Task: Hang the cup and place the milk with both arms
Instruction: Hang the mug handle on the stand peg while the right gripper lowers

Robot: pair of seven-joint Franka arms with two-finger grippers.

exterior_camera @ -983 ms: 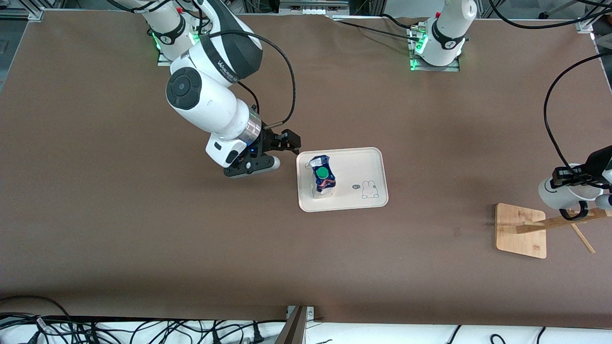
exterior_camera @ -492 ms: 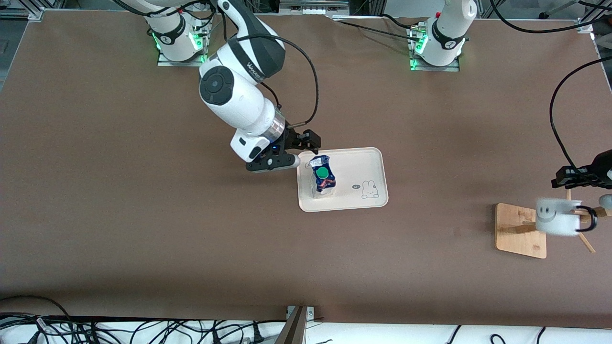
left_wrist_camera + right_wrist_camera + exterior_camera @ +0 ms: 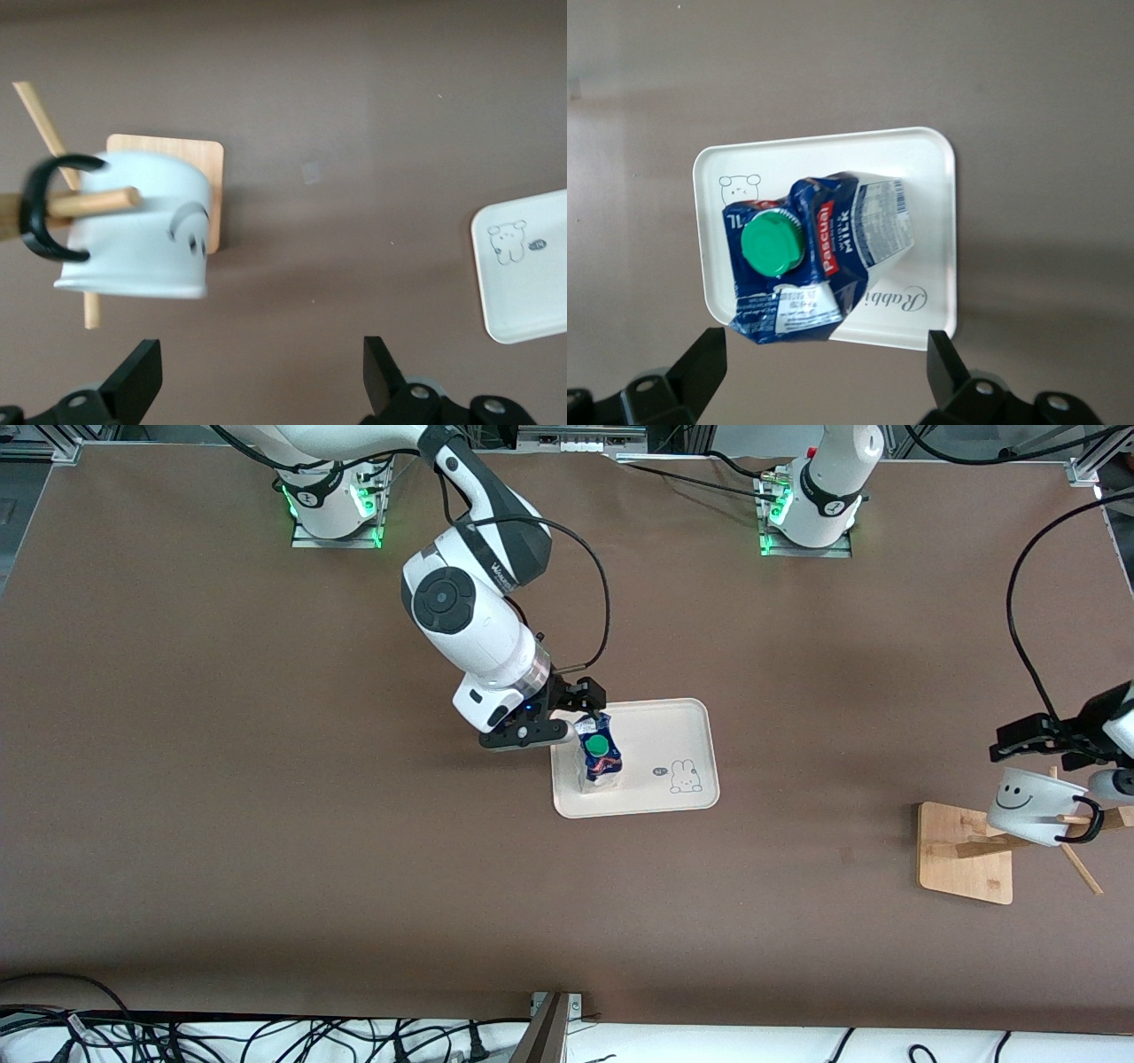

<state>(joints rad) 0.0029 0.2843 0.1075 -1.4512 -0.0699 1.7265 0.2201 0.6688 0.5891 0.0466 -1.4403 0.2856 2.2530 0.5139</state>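
milk [image 3: 600, 754] under right arm's open jaws

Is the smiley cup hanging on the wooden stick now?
Yes. The cup hangs by its handle on the rack's peg; the left claw is open.

In the front view the left arm runs off the right edge, so only its gripper [image 3: 1036, 737] and a piece of wrist show, and the wooden rack [image 3: 966, 852] has its post's end cut by that same edge. The cup [image 3: 137, 226] is smeared with blur in the left wrist view, its face print hard to read. The tray [image 3: 523, 266] is clipped by the right edge there. In the right wrist view the milk [image 3: 811, 257] hides part of the tray's printed lettering, and the right gripper [image 3: 824, 367] is cut off at the bottom.
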